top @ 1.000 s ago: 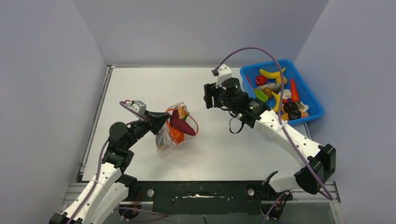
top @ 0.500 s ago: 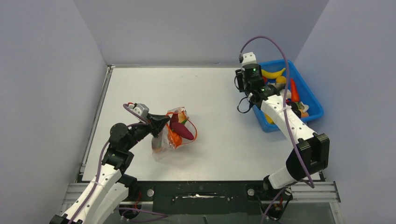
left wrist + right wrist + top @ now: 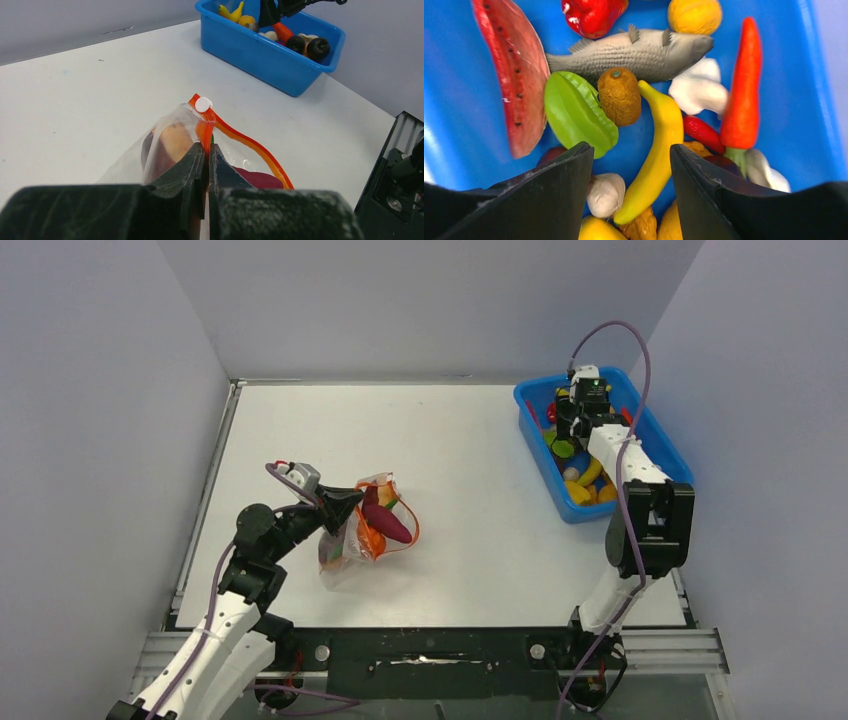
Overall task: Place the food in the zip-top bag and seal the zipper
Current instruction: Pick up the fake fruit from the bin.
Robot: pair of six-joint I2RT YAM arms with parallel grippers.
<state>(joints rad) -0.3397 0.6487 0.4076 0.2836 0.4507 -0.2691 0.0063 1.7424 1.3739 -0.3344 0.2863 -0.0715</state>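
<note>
The clear zip-top bag (image 3: 352, 540) lies left of the table's centre with a purple eggplant (image 3: 388, 523) and an orange piece (image 3: 371, 535) inside. Its red-orange zipper (image 3: 235, 135) loops open, a white slider (image 3: 202, 104) at its end. My left gripper (image 3: 350, 502) is shut on the zipper strip at the bag's mouth (image 3: 206, 146). My right gripper (image 3: 631, 150) hangs open over the blue tray (image 3: 540, 455), above loose food: a yellow banana (image 3: 659, 145), a green piece (image 3: 576, 112), a brown fruit (image 3: 619, 95), a garlic bulb (image 3: 606, 192).
The tray (image 3: 454, 115) also holds a watermelon slice (image 3: 516, 75), a grey fish (image 3: 634, 50), a red pepper (image 3: 591, 15), an orange-red chilli (image 3: 744, 90) and white pieces (image 3: 699, 87). Grey walls close in on the table's left, back and right.
My right arm has swung from the middle of the table back and right, so its gripper now hangs over the blue tray. The left gripper and bag have shifted only slightly.
</note>
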